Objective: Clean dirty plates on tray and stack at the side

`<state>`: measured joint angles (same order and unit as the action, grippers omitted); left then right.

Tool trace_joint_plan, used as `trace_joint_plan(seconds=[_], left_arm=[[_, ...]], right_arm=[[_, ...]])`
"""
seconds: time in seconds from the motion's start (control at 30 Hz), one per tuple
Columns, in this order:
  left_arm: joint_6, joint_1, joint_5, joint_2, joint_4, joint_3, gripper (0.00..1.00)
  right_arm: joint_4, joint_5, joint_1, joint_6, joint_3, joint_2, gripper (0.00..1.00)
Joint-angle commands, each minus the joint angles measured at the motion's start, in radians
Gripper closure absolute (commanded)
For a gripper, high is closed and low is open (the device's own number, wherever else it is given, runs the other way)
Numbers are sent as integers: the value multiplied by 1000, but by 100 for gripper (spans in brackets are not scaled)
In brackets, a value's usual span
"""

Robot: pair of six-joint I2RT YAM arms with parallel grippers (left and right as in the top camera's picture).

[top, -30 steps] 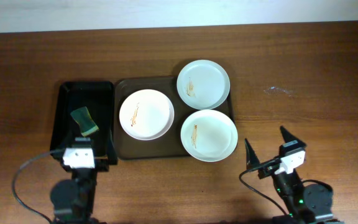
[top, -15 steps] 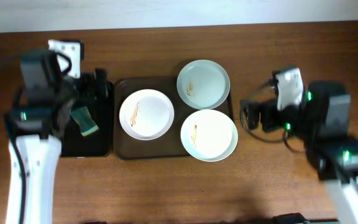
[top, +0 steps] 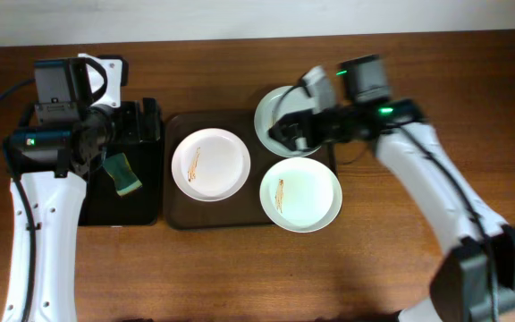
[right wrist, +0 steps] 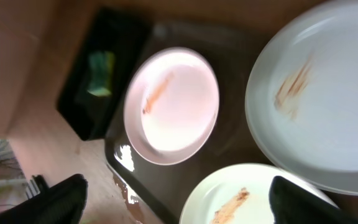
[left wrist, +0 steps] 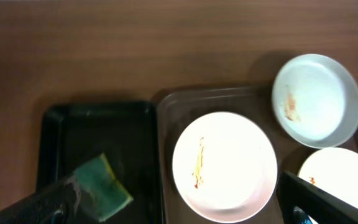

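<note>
Overhead: the right gripper (top: 293, 128) covered the lower-right part of the upper-right plate (top: 282, 104). The left gripper (top: 137, 121) hid the top edge of the black tray (top: 137, 210).

Left wrist view: we saw only a slice of the lower-right plate (left wrist: 337, 169). It was cut by the bottom & right edges and sat partly behind a finger (left wrist: 328, 204). The sponge (left wrist: 107, 190) had its lower-left end behind the other finger.

Right wrist view was blurred throughout. The upper-right plate ran off the top & right edges, and the lower-right plate ran off the bottom. We made out the sponge only as a green smudge at upper left.
</note>
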<state>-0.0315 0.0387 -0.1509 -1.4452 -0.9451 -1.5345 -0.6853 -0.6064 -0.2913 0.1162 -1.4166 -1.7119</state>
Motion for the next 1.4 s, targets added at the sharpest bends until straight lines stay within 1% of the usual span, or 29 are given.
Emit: trace_joint_plan(seconds=[0.0,0.07,0.13,0.2,0.23,0.3,0.37,0.43,0.5,0.53,0.6,0.73,0.8,1.03,1.13,1.17,1.2,1.23,1.27,1.3,1.33,1.37], left_arm=[[151,21,151,-27,-42,-19,1],[204,46,174,-49,-68,-18,1],[219,73,174,-79,-87,-18,1],[218,86,176,-99,-92,-18,1],[218,91,179,-111,-90,-18,1],[219,103,187,-137,-80,-18,2],[219,109,203,-155,-82,-18,5],[222,116,204,-174,-81,-18,6],[222,118,204,-187,-79,-18,6],[222,118,204,-199,-78,-18,6],[222,118,200,-225,-80,-18,6],[222,118,200,-246,-86,-18,6],[222,118,200,-251,-90,-18,6],[226,118,200,-257,-100,-16,6],[230,118,200,-276,-104,-16,6],[230,118,200,-287,-107,-16,6],[230,118,196,-302,-109,-16,6],[230,118,192,-307,-111,-16,7],[238,118,193,-315,-114,-16,10],[254,119,193,-323,-117,-14,16],[269,120,193,-328,-121,-13,20],[283,124,195,-332,-120,-5,28]], right_arm=[[22,255,-140,138,-11,-62,18],[46,370,-204,186,-11,-88,26],[72,500,-264,219,-11,-124,33],[98,544,-296,219,-11,-160,36],[115,557,-307,219,-11,-181,39],[169,566,-327,222,-11,-240,49],[190,579,-332,253,-11,-273,54],[209,585,-331,267,-11,-307,55],[222,585,-330,267,-11,-317,58],[238,589,-330,290,-11,-326,62],[263,589,-330,336,-11,-356,66],[273,589,-330,339,-11,-366,72],[275,589,-331,386,-10,-386,75],[282,582,-331,461,-11,-420,77],[292,582,-331,507,-10,-422,83],[290,585,-330,507,-10,-423,87],[290,585,-330,507,-10,-423,93],[290,585,-330,507,-10,-423,96],[289,585,-331,506,-10,-423,96],[287,585,-330,506,-10,-423,96],[286,585,-330,506,-10,-423,96],[286,585,-330,506,-10,-423,96]])
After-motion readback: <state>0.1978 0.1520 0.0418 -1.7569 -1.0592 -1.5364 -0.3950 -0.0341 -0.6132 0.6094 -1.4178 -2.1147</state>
